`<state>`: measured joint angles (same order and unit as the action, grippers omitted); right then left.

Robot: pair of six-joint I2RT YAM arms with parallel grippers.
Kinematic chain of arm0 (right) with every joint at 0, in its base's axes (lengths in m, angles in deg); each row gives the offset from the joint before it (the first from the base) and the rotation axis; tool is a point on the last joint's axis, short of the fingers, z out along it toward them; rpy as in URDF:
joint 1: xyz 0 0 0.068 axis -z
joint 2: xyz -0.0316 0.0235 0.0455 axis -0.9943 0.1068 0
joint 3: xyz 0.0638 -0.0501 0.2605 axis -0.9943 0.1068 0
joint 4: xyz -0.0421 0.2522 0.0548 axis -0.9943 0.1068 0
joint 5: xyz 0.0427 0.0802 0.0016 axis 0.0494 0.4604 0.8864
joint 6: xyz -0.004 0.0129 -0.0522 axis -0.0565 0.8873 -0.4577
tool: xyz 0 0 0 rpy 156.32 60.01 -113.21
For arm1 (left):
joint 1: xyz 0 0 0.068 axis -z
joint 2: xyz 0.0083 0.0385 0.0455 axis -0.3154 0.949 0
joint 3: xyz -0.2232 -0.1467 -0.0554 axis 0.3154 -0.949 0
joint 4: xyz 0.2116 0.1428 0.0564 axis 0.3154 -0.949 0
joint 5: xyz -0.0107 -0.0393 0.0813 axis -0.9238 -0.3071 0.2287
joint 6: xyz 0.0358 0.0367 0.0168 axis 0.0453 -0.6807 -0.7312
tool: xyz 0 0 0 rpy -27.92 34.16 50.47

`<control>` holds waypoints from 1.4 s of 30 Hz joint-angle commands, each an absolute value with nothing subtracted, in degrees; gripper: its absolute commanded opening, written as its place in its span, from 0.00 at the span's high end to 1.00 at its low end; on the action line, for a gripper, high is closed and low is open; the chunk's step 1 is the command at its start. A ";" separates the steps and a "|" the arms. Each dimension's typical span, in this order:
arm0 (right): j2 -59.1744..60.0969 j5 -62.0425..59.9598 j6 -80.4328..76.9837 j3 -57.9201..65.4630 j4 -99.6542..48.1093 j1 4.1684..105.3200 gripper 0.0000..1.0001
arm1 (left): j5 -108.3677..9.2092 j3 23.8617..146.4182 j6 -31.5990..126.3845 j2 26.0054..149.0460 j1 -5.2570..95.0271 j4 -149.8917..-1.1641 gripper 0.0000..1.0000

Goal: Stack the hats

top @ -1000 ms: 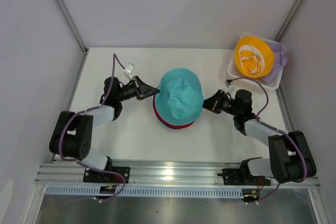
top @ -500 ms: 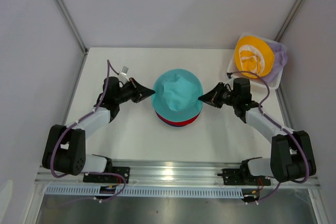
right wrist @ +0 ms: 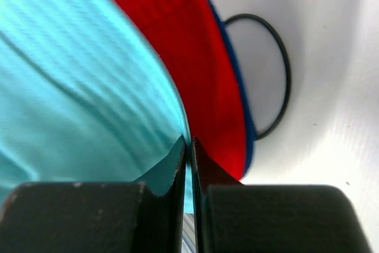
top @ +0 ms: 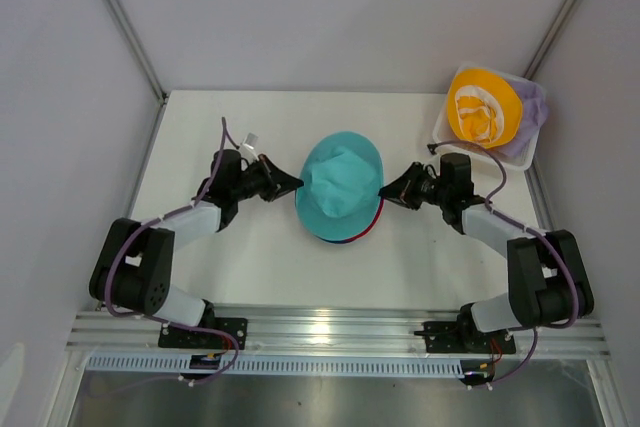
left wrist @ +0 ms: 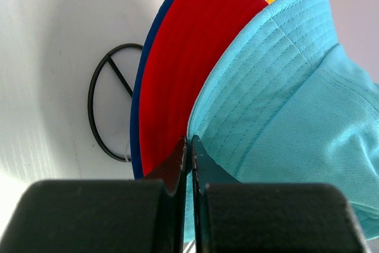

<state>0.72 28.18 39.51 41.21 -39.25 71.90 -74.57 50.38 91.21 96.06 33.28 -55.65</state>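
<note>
A teal hat [top: 340, 185] lies on top of a red hat [top: 369, 224] and a navy hat [top: 345, 242] at the table's middle. My left gripper [top: 296, 184] is shut on the teal brim's left edge [left wrist: 195, 128]. My right gripper [top: 385, 193] is shut on the teal brim's right edge [right wrist: 177, 117]. In both wrist views the red hat [left wrist: 183, 57] [right wrist: 195, 45] and the navy brim [left wrist: 137, 117] [right wrist: 249, 134] lie under the teal one. A yellow hat [top: 483, 107] lies upside down over a lavender hat [top: 532, 107] in the basket.
The white lattice basket [top: 445, 140] stands at the back right corner. A thin black wire frame [left wrist: 103, 105] [right wrist: 278, 75] stands under the stack. Grey walls close the table's left, back and right sides.
Both grippers have kept hold of the teal brim and shifted it; the teal hat now sits skewed toward the back left over the red and navy hats.
</note>
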 commanded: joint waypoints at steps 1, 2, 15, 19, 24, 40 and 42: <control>3.23 28.57 35.58 43.90 -36.11 72.53 0.90 | -72.96 49.44 87.94 97.12 33.50 -58.20 0.99; 2.71 28.76 35.41 43.64 -36.65 72.62 0.89 | -72.52 50.05 87.41 96.76 33.50 -58.99 0.99; -8.89 28.41 27.06 31.60 -29.62 79.38 0.48 | -71.03 57.70 78.89 92.98 33.77 -71.82 0.99; -9.78 27.26 25.74 29.84 -32.77 82.20 0.41 | -70.76 60.16 78.27 94.12 33.77 -72.88 0.99; -2.60 33.05 32.48 29.66 -46.21 81.24 0.33 | -70.76 64.20 76.34 96.14 33.77 -75.34 0.99; 13.25 37.64 37.95 24.83 -64.33 74.12 0.38 | -69.09 67.02 75.28 97.46 33.77 -78.95 0.99; 14.29 38.33 39.35 24.91 -65.82 74.12 0.51 | -69.09 67.20 75.45 97.64 33.77 -78.95 0.99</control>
<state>12.85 36.46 36.93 27.07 -58.53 74.02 -69.96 64.87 76.72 97.35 33.50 -78.47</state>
